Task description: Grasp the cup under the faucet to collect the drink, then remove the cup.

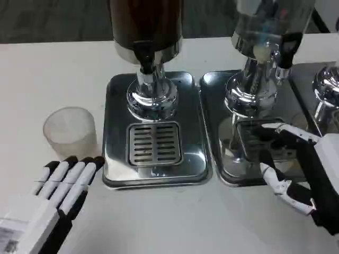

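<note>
A frosted translucent cup [69, 132] stands upright on the white table, left of the drip tray [117, 159] of the dark drink dispenser [146, 24]. That dispenser's faucet [145, 59] hangs over the slotted grate [154, 144], which has nothing on it. My left hand [61, 188] hovers at the lower left, fingers straight and together, their tips just below and right of the cup without touching it. My right hand [296, 164] hovers over the front right of the second tray [212, 132], its fingers spread, with nothing visibly in them.
A second dispenser [267, 26] with a clear tank stands on the right tray, its chrome base [249, 95] just left of my right hand. A third chrome base [324, 87] is at the far right edge. Bare table lies in front of both trays.
</note>
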